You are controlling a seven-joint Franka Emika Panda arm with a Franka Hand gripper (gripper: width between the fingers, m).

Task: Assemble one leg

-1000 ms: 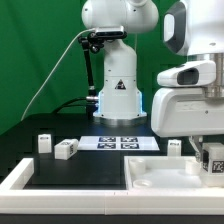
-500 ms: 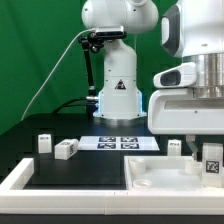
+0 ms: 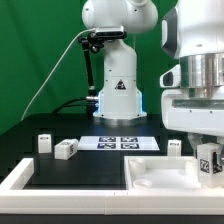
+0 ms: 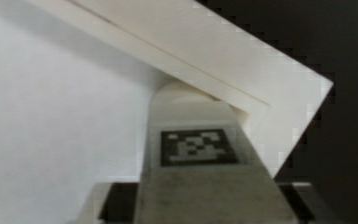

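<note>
My gripper (image 3: 208, 166) is shut on a leg (image 3: 209, 156), a small white peg with a square tag, at the exterior view's right. It holds the leg upright at the near right corner of the large white panel (image 3: 160, 175). In the wrist view the leg (image 4: 201, 150) runs out between my dark fingers (image 4: 123, 200), tag facing the camera, with the panel (image 4: 51, 110) beneath and its edge slanting past the leg's tip. Three more legs lie on the black table: two at the left (image 3: 43, 143) (image 3: 66, 149) and one behind the panel (image 3: 175, 146).
The marker board (image 3: 120, 142) lies flat in front of the robot base (image 3: 118, 95). A white rim (image 3: 20, 178) borders the table at the front left. A white cable hangs at the left against the green backdrop.
My hand has turned and shifted a little toward the exterior view's left, still holding the leg at the panel's corner. The loose legs have not moved.
</note>
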